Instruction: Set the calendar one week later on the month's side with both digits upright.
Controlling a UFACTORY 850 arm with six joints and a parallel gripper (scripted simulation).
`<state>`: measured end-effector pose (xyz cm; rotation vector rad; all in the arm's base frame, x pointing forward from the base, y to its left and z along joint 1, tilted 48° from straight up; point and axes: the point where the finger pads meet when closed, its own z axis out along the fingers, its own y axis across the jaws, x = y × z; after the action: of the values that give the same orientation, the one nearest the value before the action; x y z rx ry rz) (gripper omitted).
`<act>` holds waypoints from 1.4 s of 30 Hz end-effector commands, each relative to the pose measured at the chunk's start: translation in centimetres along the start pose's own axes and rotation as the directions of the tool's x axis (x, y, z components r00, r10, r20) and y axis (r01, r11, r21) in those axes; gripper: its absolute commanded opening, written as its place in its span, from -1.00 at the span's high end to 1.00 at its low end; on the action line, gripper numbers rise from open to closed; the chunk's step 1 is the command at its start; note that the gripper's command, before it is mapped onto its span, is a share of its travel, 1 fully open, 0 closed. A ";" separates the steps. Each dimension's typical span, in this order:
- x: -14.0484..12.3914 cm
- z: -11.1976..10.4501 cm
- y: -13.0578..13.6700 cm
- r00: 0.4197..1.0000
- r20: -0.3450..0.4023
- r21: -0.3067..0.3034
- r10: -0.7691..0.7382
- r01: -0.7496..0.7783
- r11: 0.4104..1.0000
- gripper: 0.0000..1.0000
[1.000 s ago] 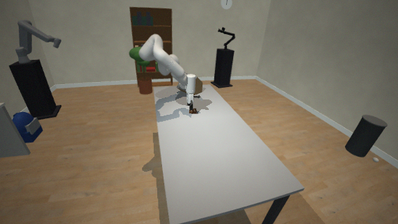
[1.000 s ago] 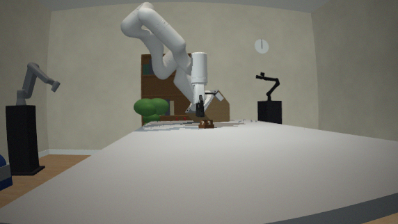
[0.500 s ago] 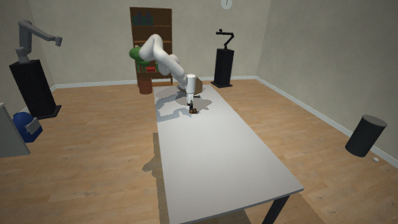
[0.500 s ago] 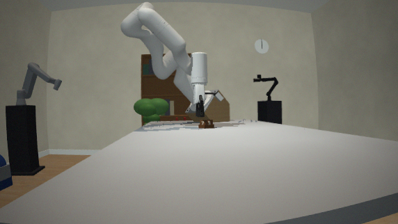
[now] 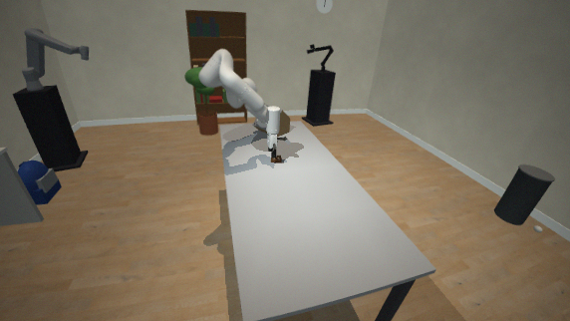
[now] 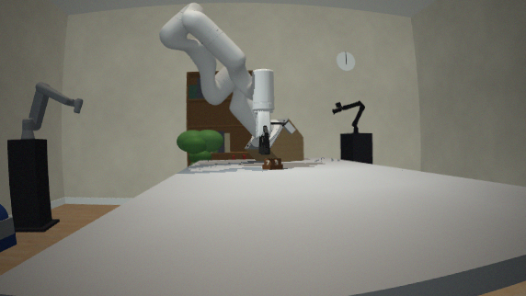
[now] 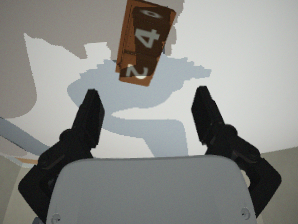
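The calendar (image 7: 145,40) is a small brown tray with two brown digit cubes standing side by side in it; in the wrist view their top faces read 4 and 2. It stands on the white table, far end, and also shows in the top view (image 5: 278,160) and the exterior view (image 6: 272,164), where the front digits are too small to read. My gripper (image 7: 147,98) is open and empty. It hangs above the table just beside the calendar, fingers pointing down, and shows in the top view (image 5: 272,148) and the exterior view (image 6: 264,146).
A brown box (image 6: 289,143) stands on the table behind the calendar. A bookshelf (image 5: 217,65) and a plant (image 6: 200,142) stand beyond the table's far end. Other arms on black pedestals (image 5: 320,95) and a dark bin (image 5: 523,194) stand on the floor.
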<state>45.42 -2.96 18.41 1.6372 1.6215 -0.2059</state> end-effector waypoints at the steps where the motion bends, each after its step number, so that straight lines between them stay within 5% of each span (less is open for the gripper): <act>1: 0.0 0.0 0.0 1.000 0.000 -0.001 0.000 0.000 1.000 -1.00; 34: 0.0 0.0 0.0 1.000 0.000 -0.001 0.000 0.000 1.000 -1.00; 42: 1.7 0.0 0.7 1.000 0.000 -0.001 0.000 0.000 1.000 -1.00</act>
<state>45.92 -2.17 17.98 1.6372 1.6212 -0.2058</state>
